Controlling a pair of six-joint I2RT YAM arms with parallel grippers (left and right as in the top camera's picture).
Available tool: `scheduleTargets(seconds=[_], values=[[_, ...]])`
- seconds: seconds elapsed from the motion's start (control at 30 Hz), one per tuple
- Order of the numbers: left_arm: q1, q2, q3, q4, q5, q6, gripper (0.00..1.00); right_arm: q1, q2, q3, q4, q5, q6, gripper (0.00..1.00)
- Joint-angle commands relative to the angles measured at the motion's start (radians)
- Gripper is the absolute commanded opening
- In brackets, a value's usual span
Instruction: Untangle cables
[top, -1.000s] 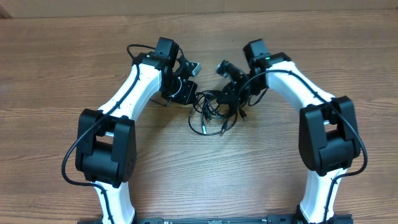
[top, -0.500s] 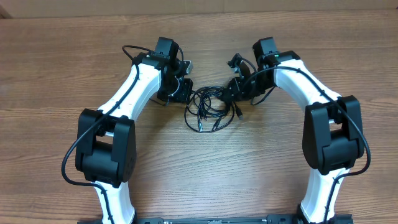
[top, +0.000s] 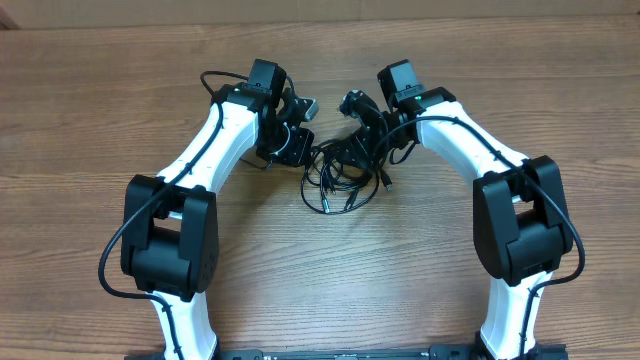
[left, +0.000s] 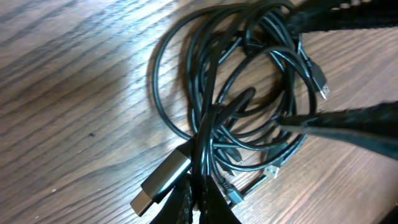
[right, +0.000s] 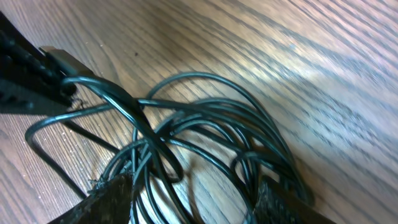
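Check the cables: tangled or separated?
Tangled: the cables lie in one coil, loops crossing over each other, none lying apart.

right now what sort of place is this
Probably a robotics lab workbench: a white and black left arm and right arm reach over a wooden table towards a tangle of thin black cables.
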Motion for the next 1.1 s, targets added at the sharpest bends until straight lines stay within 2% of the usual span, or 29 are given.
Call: scheduleTargets(seconds=[0.0,0.33,0.4,0.5,0.77,0.9,1.07], values=[[0.000,-0.002,-0.006,-0.007,0.127,0.097,0.04,0.024,-0.036,-0.005,0.022,0.018,-0.061,0.61],[0.000,-0.002,-0.006,-0.010,0.175,0.105,0.04,0.069,-0.021,-0.005,-0.010,0.018,-0.062,0.41],[0.000,-0.002,-0.006,-0.010,0.172,0.106,0.04,0.072,-0.007,-0.005,-0.006,0.022,-0.061,0.32],[0.000,-0.002,-0.006,-0.010,0.170,0.106,0.04,0.072,-0.004,-0.005,-0.003,0.021,-0.061,0.04],[0.000,-0.002,-0.006,-0.011,0.097,0.101,0.04,0.013,-0.042,0.023,-0.090,-0.027,-0.057,0.04],[0.000,-0.002,-0.006,-0.010,-0.171,-0.113,0.04,-0.071,-0.059,0.023,-0.145,-0.049,0.042,0.04],[-0.001,-0.002,-0.006,-0.007,-0.164,-0.123,0.04,-0.095,-0.059,0.021,-0.208,-0.192,0.054,0.04]])
